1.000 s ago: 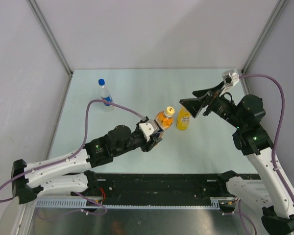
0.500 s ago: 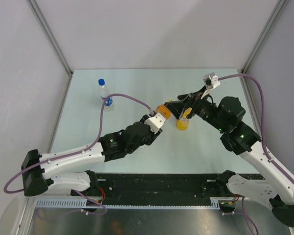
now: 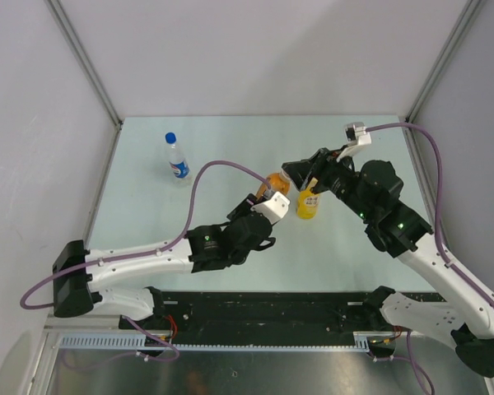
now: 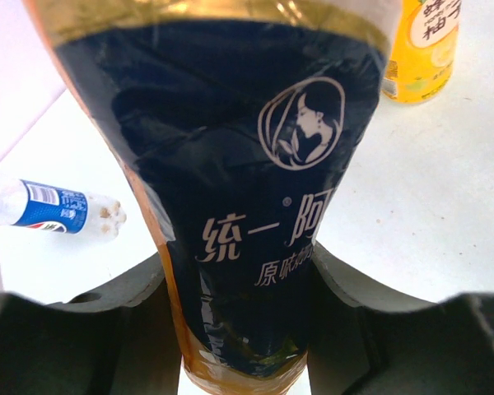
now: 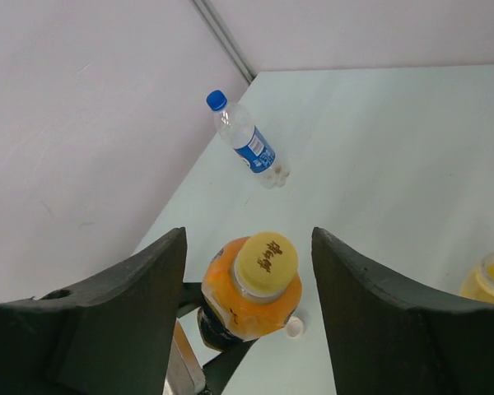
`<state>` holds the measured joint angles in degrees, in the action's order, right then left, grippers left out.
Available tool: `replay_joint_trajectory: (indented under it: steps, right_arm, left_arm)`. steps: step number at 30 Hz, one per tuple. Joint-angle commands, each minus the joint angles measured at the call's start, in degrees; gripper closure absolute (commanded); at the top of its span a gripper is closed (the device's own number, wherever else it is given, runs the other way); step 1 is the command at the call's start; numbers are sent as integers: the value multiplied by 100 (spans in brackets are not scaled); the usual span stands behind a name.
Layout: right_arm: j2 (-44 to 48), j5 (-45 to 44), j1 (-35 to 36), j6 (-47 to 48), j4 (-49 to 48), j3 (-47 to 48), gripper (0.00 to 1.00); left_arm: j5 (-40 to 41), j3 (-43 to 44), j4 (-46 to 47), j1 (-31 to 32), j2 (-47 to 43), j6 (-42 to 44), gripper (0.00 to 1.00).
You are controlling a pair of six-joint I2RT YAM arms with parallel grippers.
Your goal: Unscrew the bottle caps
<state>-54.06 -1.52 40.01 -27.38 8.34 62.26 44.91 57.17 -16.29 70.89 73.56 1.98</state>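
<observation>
My left gripper (image 4: pixel 247 329) is shut on the lower body of the dark-labelled orange bottle (image 4: pixel 255 189), holding it off the table (image 3: pixel 214 140) and tilted. Its yellow-orange cap (image 5: pixel 266 263) sits between the fingers (image 5: pixel 140 304) of my right gripper (image 5: pixel 247 243), which is open with a gap on each side of the cap. From above, the right gripper (image 3: pixel 296 174) meets the held bottle (image 3: pixel 273 183) at mid-table. The tall yellow bottle (image 3: pixel 308 203) stands just right of them with its neck open (image 5: pixel 490 278). The clear water bottle (image 3: pixel 176 158) stands far left with its blue cap (image 5: pixel 216 99) on.
A small white cap (image 5: pixel 294 327) lies loose on the table under the held bottle. Grey walls and a metal corner post (image 3: pixel 86 66) close in the table on the left, back and right. Purple cables (image 3: pixel 206 169) arc over both arms.
My right arm swung left and brought its jaws around the yellow-orange cap while narrowing them. My left arm lowered the orange bottle slightly.
</observation>
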Motion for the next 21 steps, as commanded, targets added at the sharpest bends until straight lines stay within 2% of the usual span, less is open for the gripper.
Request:
replay_joint_trajectory:
  steps: [1,8,15,17,21]
  right_arm:
    - [-34,-232,8,-258,-56,103,36]
    - [-112,-243,-6,-347,76,109,45]
    - [-241,-75,-13,-386,38,108,50]
    - [-244,-61,-11,-397,43,106,57]
    - [-226,-40,-15,-425,14,102,76]
  left_arm:
    - [572,341,-44,104,56,52,100]
    - [594,388,-96,158,51,39,100]
    - [611,450,-140,209,105,33,100]
    - [604,452,-151,213,106,31,100]
    - [537,452,-162,219,106,31,100]
